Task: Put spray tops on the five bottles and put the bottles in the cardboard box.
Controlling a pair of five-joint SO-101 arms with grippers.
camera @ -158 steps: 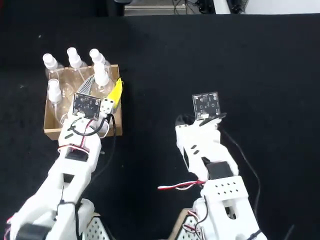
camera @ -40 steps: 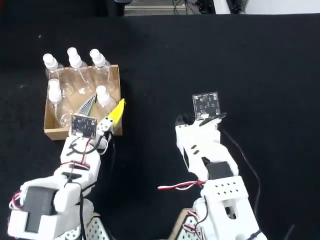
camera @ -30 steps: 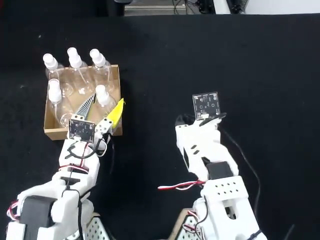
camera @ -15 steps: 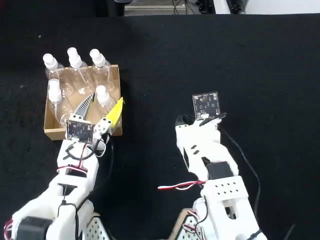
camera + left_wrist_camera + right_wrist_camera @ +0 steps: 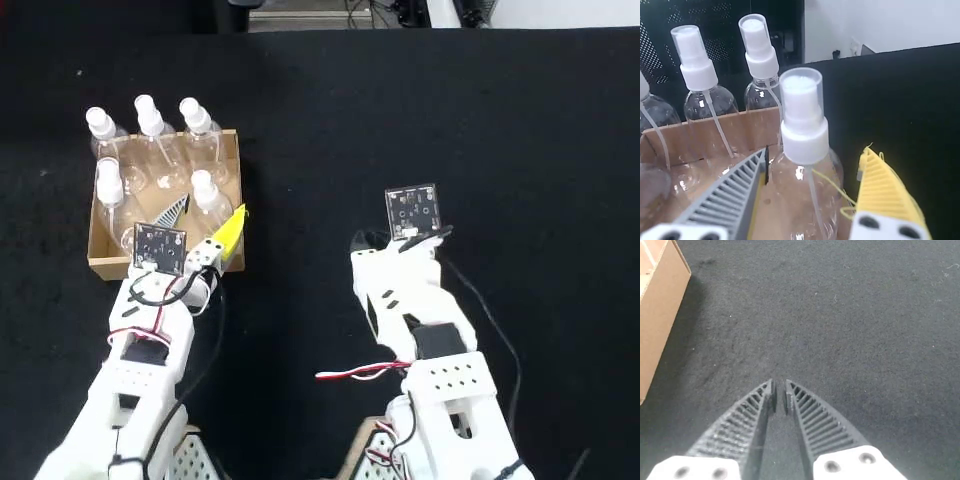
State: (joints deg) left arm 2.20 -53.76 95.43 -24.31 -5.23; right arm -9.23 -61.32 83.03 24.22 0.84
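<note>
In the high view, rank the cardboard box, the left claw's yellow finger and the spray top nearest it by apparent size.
1. cardboard box
2. yellow finger
3. spray top
Last two are close; the finger may be nearer the camera, so unsure.

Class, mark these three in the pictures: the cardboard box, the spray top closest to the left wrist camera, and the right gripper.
cardboard box [image 5: 104, 266], high view, outer front wall.
spray top [image 5: 801, 115], left wrist view, white pump body.
right gripper [image 5: 779, 387], right wrist view, midway between the tips of its shut fingers.
</note>
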